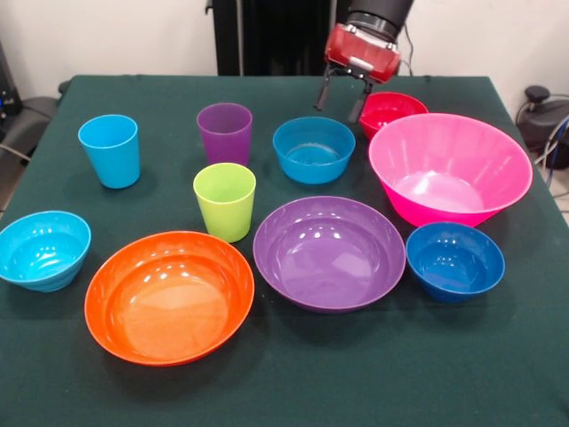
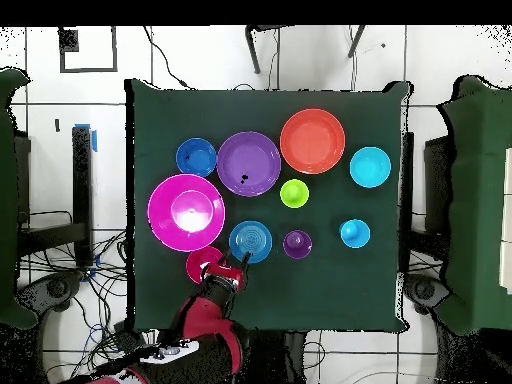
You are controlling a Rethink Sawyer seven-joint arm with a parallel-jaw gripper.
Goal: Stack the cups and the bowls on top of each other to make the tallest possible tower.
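My gripper (image 1: 337, 112) (image 2: 228, 266) hangs open and empty at the table's far side, between the small blue bowl (image 1: 313, 149) (image 2: 250, 241) and the red bowl (image 1: 391, 108) (image 2: 200, 263). The light blue cup (image 1: 109, 149), purple cup (image 1: 224, 132) and lime green cup (image 1: 224, 201) stand upright and apart. The big pink bowl (image 1: 449, 169), dark blue bowl (image 1: 454, 260), wide purple bowl (image 1: 329, 252), orange bowl (image 1: 169, 296) and cyan bowl (image 1: 43, 249) each sit alone. No tower shows.
All pieces rest on a dark green tablecloth (image 1: 498, 374) (image 2: 150, 110). Chairs and cables lie around the table's sides. The arm (image 2: 205, 330) reaches in over the table's edge by the red bowl.
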